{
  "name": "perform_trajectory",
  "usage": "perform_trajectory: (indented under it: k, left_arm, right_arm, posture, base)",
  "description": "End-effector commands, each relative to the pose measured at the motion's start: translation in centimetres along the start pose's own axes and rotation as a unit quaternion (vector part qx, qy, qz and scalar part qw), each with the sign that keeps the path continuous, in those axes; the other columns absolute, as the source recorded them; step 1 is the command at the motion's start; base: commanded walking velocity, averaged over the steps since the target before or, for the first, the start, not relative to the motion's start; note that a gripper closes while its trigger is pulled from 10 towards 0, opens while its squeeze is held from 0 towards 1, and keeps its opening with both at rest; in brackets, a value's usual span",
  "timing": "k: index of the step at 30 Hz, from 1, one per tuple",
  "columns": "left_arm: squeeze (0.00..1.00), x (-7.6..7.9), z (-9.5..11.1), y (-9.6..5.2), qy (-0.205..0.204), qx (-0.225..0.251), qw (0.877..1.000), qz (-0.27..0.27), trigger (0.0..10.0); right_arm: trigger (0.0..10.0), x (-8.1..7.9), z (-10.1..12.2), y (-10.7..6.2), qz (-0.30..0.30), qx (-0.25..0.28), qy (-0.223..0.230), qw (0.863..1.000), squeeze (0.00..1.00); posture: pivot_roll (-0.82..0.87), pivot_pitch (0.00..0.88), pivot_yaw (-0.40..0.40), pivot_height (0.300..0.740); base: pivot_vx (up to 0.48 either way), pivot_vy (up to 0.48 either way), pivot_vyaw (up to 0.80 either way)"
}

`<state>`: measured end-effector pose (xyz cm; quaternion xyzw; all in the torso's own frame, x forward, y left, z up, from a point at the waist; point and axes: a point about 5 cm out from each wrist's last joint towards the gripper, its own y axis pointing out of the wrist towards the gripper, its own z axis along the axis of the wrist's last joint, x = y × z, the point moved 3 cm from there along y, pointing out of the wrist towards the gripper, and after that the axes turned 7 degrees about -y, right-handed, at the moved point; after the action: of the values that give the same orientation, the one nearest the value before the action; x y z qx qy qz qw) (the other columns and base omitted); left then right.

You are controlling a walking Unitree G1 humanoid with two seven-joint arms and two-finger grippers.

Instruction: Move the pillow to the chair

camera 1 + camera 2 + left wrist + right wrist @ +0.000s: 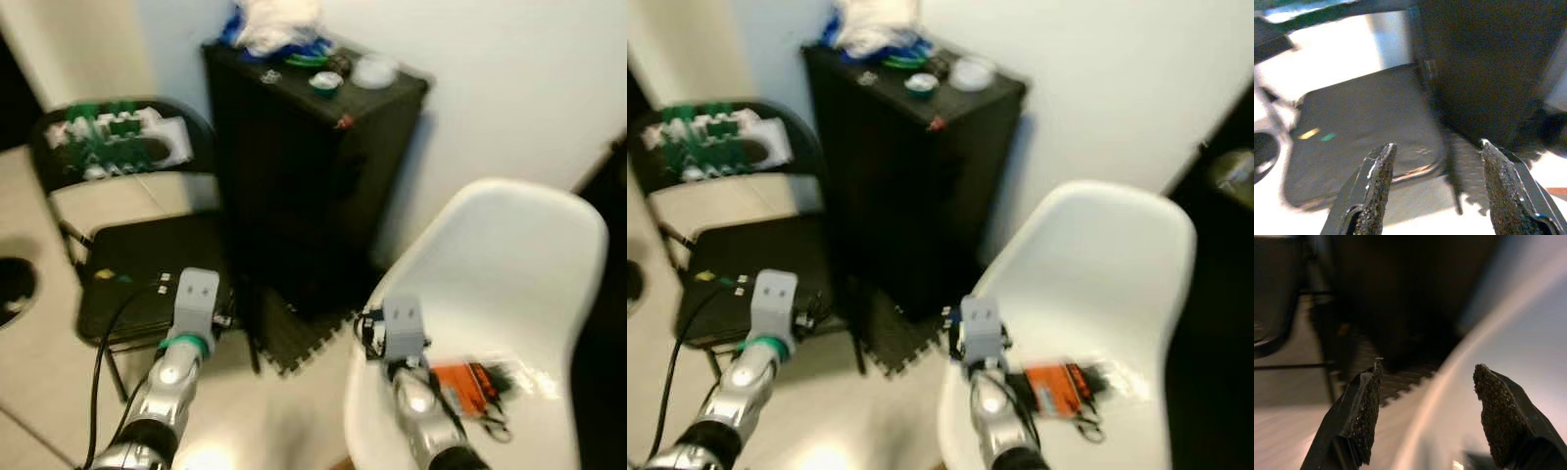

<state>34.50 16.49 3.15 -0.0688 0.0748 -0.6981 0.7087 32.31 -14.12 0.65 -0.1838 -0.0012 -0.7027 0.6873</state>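
Observation:
Flat white sheets with green bands are on the backrest of a black folding chair [147, 269] at the left; blur keeps me from saying where the pillow is. A white shell chair [509, 284] stands at the right. My left arm [167, 382] reaches toward the black chair's seat. Its gripper [1435, 146] is open and holds nothing, hovering in front of the seat edge. My right arm [416, 401] is over the front left rim of the white chair. That gripper [1427, 367] is also open with nothing in it.
A tall black cabinet [304, 176] stands between the two chairs against the white wall, with a white bag, tape rolls and small items on top. An orange and black tool [475, 382] lies on the white chair's seat. A dark foam mat [294, 338] lies at the cabinet's foot.

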Motion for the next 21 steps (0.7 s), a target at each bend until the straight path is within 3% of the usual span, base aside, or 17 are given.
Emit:
perform_trajectory:
  k: [1,21]
  left_arm:
    - [0.00,0.1,-0.7,-0.1,-0.003,-0.017,1.000,0.000,10.0]
    - [0.00,1.8,-1.2,-0.4,-0.001,-0.026,0.999,-0.025,10.0]
  right_arm:
    - [10.0,-0.1,-0.4,-0.2,-0.002,-0.007,0.002,1.000,0.00]
    - [10.0,-0.1,-0.3,-0.1,0.000,-0.007,-0.003,1.000,0.00]
  posture:
    - [-0.07,0.000,0.007,0.740]
    - [-0.07,0.000,0.003,0.740]
  base:
    - [0.000,0.000,0.80]
    - [0.000,0.000,0.80]
